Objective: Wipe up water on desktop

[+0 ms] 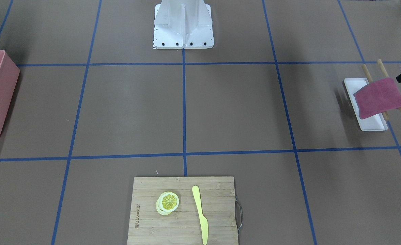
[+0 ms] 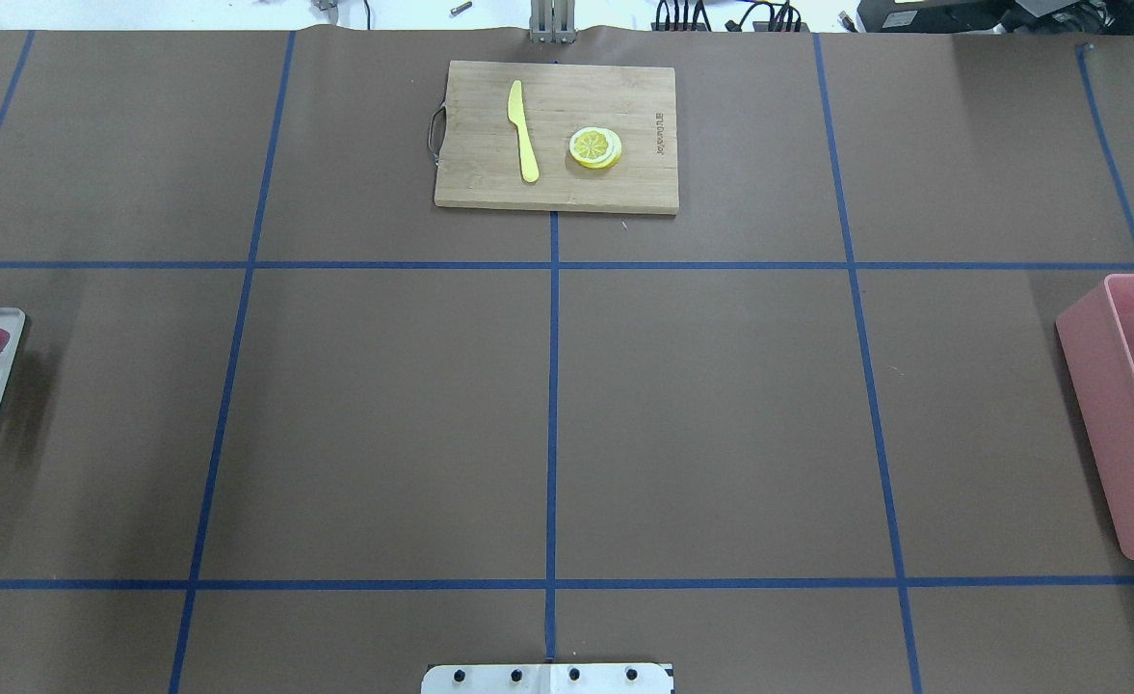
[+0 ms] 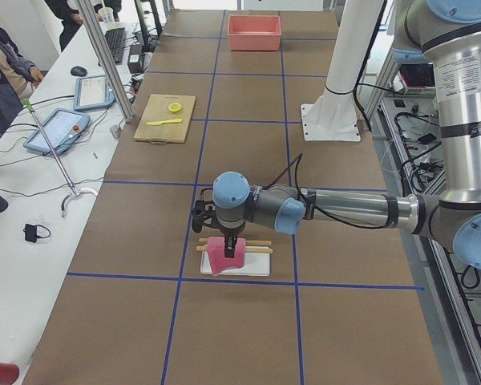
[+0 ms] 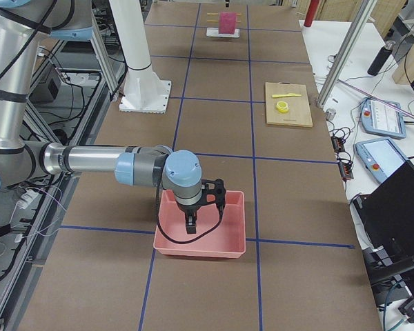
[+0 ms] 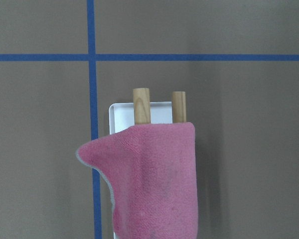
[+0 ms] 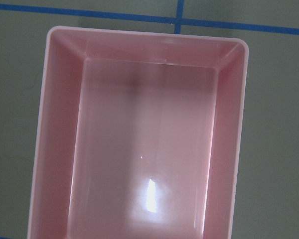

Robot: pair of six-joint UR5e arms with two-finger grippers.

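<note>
Overhead exterior view shows the brown desk [image 2: 383, 414] filling the frame, its long axis running left to right and blue tape lines dividing it into big rectangles. In the exterior left view that same axis runs from the bottom of the frame to the top. A pink cloth [image 1: 379, 98] is at the right edge of the front-facing view. It is draped over two wooden rods [image 1: 366, 71] that lie across a white tray [image 1: 352, 85] and slant from upper left to lower right. The left fingers [image 3: 230, 243] are above the cloth and not gripping it, but I cannot tell how far apart they are. The right fingers [image 4: 191, 224] hang over the pink bin [image 2: 1096, 386], and their spread cannot be told either. At top centre of the overhead view sits a bamboo board [image 2: 470, 183]. On it a yellow knife [image 2: 523, 135] lies with its blade toward the top edge, and lemon slices [image 2: 595, 147] sit near it on the right.
</note>
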